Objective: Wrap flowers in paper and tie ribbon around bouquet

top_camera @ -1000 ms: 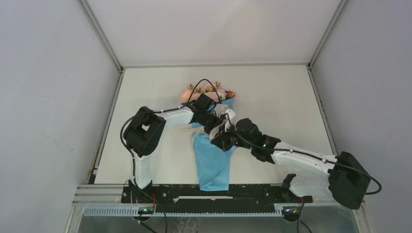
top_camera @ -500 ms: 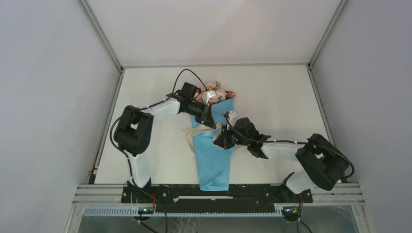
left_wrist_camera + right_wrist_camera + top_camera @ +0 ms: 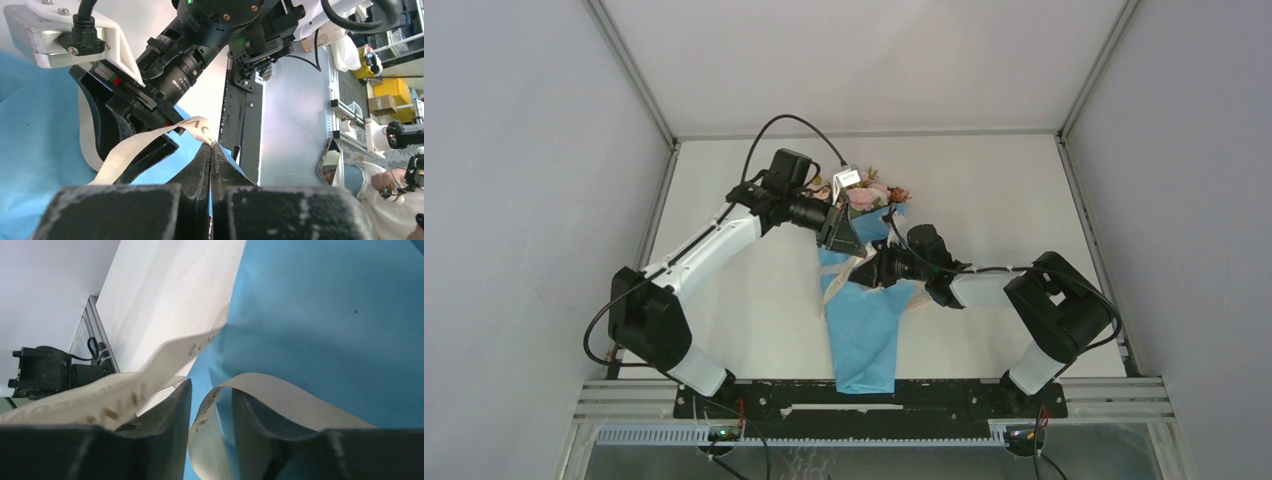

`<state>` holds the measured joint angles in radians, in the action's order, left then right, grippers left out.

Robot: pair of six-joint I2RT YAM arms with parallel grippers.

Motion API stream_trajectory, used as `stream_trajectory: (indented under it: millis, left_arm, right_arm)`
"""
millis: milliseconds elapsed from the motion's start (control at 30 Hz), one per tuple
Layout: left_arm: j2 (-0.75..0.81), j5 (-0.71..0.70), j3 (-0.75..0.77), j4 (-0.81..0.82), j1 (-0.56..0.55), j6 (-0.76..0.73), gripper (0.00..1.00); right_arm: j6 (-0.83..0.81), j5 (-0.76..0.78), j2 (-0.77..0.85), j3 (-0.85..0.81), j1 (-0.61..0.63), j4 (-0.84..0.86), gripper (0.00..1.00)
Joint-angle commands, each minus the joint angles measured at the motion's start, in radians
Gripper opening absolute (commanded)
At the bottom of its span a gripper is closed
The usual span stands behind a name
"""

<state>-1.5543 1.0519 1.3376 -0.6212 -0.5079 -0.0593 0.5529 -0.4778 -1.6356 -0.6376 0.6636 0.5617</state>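
Observation:
The bouquet lies mid-table: pink flowers (image 3: 871, 191) poke out of the far end of a light blue paper (image 3: 864, 330) cone. A cream ribbon (image 3: 832, 288) crosses the cone's upper part. My left gripper (image 3: 844, 238) is above the cone near the blooms. In the left wrist view it (image 3: 211, 144) is shut on the ribbon (image 3: 125, 155) end. My right gripper (image 3: 867, 275) is at the cone from the right. In the right wrist view its jaws (image 3: 212, 390) stand apart, with a ribbon (image 3: 280, 395) loop loose between them over the paper (image 3: 325, 315).
The two grippers are close together; the right gripper fills the space just ahead of my left fingers. White table (image 3: 984, 200) lies on both sides of the bouquet. Enclosure walls ring it and a metal rail (image 3: 874, 398) runs along the near edge.
My right gripper's jaws have opened off the ribbon. My left arm has stretched out, its shut gripper moving toward the blooms with the ribbon end. The right arm has folded in.

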Motion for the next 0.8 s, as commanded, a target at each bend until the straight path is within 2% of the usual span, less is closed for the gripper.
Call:
stream_trajectory:
  millis: [0, 100, 267, 333, 567, 767]
  left_arm:
    - [-0.058, 0.033, 0.011, 0.105, -0.004, 0.083, 0.0]
    - [-0.09, 0.007, -0.045, 0.297, -0.002, 0.218, 0.0]
    - [-0.135, -0.024, -0.141, 0.693, 0.02, 0.514, 0.0]
    - [-0.156, -0.052, -0.157, 0.769, 0.027, 0.581, 0.0]
    - [-0.213, -0.113, -0.205, 0.805, 0.02, 0.595, 0.0]
    - [-0.206, -0.112, -0.256, 0.802, -0.008, 0.566, 0.0]
  right_arm:
    - [0.007, -0.058, 0.061, -0.019, -0.003, 0.065, 0.48]
    - [-0.036, -0.037, 0.114, 0.026, 0.01, 0.065, 0.54]
    - [-0.047, -0.051, 0.155, 0.124, 0.01, 0.13, 0.57]
    - [-0.049, -0.053, 0.17, 0.153, 0.007, 0.165, 0.57]
    - [-0.056, -0.064, 0.179, 0.167, 0.003, 0.213, 0.58]
    - [0.026, -0.049, 0.154, 0.187, -0.046, 0.285, 0.58]
